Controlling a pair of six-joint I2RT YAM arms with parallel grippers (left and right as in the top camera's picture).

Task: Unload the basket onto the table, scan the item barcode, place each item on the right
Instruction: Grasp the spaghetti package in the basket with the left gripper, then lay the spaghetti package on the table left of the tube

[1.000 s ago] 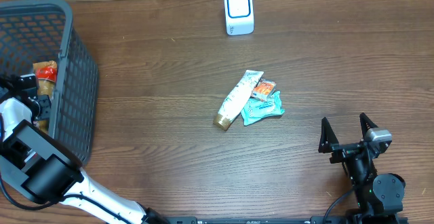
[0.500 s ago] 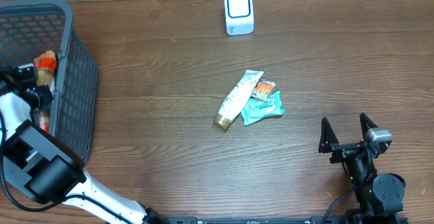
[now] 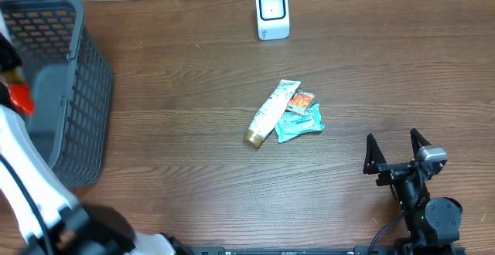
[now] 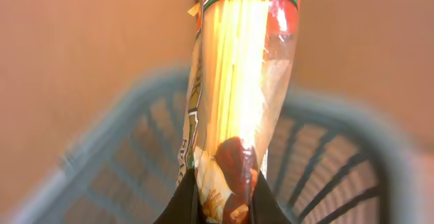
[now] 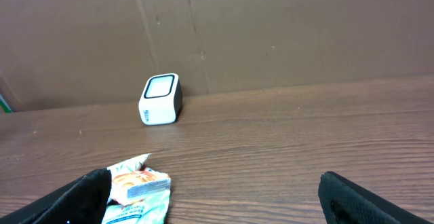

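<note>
Clear plastic with an orange band up top and long pale sticks inside: that's the pasta pack [image 4: 244, 81]. My left gripper [image 4: 220, 207] is clamped tight around its middle, and the pack stands up away from the wrist camera. A second ago the jaws were part open down in the basket [image 3: 77, 93] over this pack. They've since closed and the arm has lifted, so the pack is now out and above the basket, whose rim shows blurred beneath it in the wrist view. Overhead the left arm is a motion smear at the left edge with only a red bit of the pack visible, so I can't tell its height or tilt. Pick looks done to me. What's left is carrying it across to the scanner [image 3: 272, 13], well apart at the far edge of the table [image 3: 178, 154]. No barcode visible on the side facing the camera, so it'll probably need turning. Long pack held near its middle, but it could swing or slip. Mid-table a tube [image 3: 268, 114], teal pouch [image 3: 300, 124] and small orange packet [image 3: 302, 100] lie touching in a heap, unmoved. Right gripper [image 3: 397, 156] is parked on the near side, jaws wide, holding nothing, same as before.
</note>
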